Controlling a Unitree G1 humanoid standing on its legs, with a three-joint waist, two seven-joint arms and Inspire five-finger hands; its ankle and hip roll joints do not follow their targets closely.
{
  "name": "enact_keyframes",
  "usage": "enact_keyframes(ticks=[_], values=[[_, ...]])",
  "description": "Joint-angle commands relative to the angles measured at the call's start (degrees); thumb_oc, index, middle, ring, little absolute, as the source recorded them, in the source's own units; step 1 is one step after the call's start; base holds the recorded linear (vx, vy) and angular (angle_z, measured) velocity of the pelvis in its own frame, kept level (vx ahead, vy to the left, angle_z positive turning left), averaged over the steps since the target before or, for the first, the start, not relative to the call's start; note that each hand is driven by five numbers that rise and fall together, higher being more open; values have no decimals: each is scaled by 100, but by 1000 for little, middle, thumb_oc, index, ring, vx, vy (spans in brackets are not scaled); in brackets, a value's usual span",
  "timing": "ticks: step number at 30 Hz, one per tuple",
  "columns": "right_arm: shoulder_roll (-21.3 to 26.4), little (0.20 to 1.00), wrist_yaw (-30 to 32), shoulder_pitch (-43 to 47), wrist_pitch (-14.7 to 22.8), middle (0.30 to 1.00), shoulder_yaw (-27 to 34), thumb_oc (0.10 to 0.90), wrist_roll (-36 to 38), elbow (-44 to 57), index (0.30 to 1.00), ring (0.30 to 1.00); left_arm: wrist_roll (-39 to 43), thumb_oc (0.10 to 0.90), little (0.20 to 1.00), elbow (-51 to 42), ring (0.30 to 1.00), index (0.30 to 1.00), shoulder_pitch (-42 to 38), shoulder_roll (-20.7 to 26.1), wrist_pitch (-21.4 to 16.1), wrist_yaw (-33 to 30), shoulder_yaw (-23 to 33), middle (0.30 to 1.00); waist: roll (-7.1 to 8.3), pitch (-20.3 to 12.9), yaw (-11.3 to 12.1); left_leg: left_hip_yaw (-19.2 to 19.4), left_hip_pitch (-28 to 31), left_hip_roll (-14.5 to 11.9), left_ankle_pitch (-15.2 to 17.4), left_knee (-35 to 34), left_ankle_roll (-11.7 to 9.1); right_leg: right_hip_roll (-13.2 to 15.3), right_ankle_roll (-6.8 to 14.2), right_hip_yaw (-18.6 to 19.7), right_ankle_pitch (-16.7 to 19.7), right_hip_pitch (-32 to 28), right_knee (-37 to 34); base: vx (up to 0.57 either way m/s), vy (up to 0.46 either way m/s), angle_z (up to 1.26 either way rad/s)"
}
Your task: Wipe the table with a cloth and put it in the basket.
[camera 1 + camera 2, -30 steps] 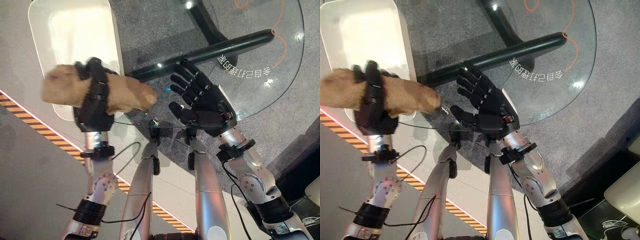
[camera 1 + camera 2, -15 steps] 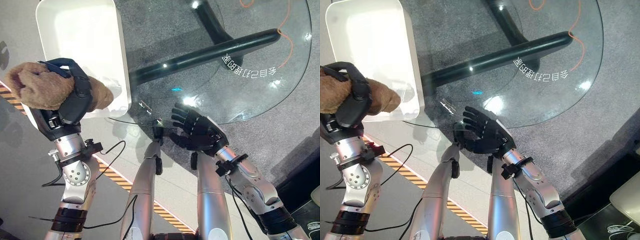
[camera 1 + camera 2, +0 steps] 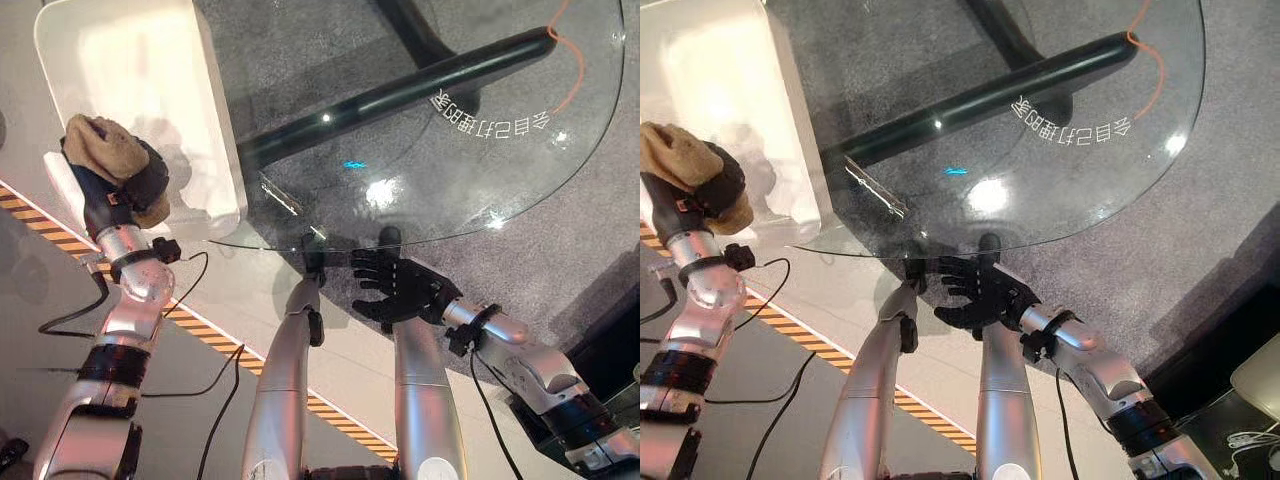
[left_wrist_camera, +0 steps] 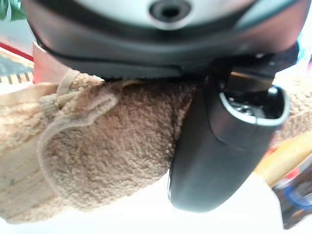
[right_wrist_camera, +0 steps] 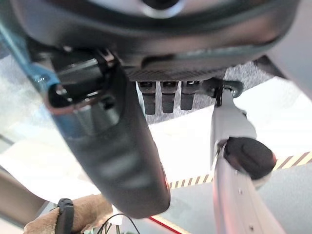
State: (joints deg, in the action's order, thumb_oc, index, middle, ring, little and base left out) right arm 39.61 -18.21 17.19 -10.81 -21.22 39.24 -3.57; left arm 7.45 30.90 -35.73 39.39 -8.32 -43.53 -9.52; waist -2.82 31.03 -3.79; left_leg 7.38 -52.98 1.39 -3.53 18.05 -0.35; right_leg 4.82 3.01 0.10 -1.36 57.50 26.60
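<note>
A tan fuzzy cloth (image 3: 100,135) is bunched in my left hand (image 3: 135,185), whose fingers curl round it. The hand holds it at the near left corner of the white basket (image 3: 130,60), which stands on the left part of the round glass table (image 3: 450,170). In the left wrist view the cloth (image 4: 97,151) is pressed under the dark thumb (image 4: 219,146). My right hand (image 3: 405,290) hangs open just off the table's near edge, fingers straight and holding nothing; the right wrist view shows its thumb (image 5: 117,151).
Under the glass lies the table's black base bar (image 3: 400,90), on grey carpet. An orange cable (image 3: 575,60) curls at the far right. Yellow-and-black floor tape (image 3: 200,330) runs past the basket's near side.
My left hand has carried the cloth leftward and down to the basket's near left corner. My right hand has pulled back from the glass to below the table's near edge.
</note>
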Motion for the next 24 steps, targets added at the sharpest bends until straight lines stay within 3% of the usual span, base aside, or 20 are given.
enact_keyframes(ticks=[1, 9, 18, 19, 20, 21, 24], values=[[-49, 900, -323, -81, 55, 900, -489, 800, 465, 403, 900, 900, 204, 100, 200, 103, 300, 300, -486, 859, -11, -381, 218, 300, 73, -124, -174, -55, -116, 185, 503, 463, -176, -468, 65, 0, -106, -47, -203, 12, 61, -4], [3, 900, -236, 466, 27, 900, -693, 800, 732, 87, 900, 900, 1081, 100, 200, 1043, 300, 300, -1614, 969, 542, 243, -398, 300, 235, -124, -274, -7, -596, 135, 333, 527, -203, -490, 82, 54, 118, 400, -195, -12, 24, -2], [-18, 900, -141, 861, 39, 900, -779, 800, 962, -151, 900, 900, 1492, 100, 200, 1810, 300, 300, -2335, 964, 712, 618, -661, 300, 366, -124, -339, -29, -786, 110, 383, 552, -233, -490, 144, 50, 164, 564, -238, 0, 2, 1], [-19, 900, -146, 877, 46, 900, -783, 800, 971, -161, 900, 900, 1536, 182, 282, 1853, 371, 371, -2366, 956, 749, 659, -680, 371, 370, -124, -344, -31, -800, 108, 387, 556, -233, -490, 147, 52, 164, 581, -233, 0, 0, 0], [-32, 900, -152, 896, 60, 900, -789, 800, 975, -183, 900, 900, 1648, 394, 494, 1914, 552, 552, -2407, 944, 808, 753, -713, 552, 374, -124, -351, -32, -808, 106, 397, 556, -231, -491, 151, 54, 163, 595, -229, 0, 0, 0], [-42, 900, -149, 912, 56, 900, -787, 800, 987, -191, 900, 900, 1742, 800, 900, 1961, 900, 900, -2425, 943, 870, 859, -714, 900, 380, -124, -352, -32, -802, 105, 399, 554, -231, -492, 155, 49, 166, 592, -229, 0, 0, 0], [-68, 900, -115, 957, 64, 900, -805, 800, 1014, -190, 900, 900, 1923, 800, 900, 2133, 900, 900, -2437, 867, 908, 1026, -690, 900, 403, -124, -362, -37, -793, 111, 395, 540, -229, -494, 165, 44, 171, 569, -249, 0, 0, 0]])
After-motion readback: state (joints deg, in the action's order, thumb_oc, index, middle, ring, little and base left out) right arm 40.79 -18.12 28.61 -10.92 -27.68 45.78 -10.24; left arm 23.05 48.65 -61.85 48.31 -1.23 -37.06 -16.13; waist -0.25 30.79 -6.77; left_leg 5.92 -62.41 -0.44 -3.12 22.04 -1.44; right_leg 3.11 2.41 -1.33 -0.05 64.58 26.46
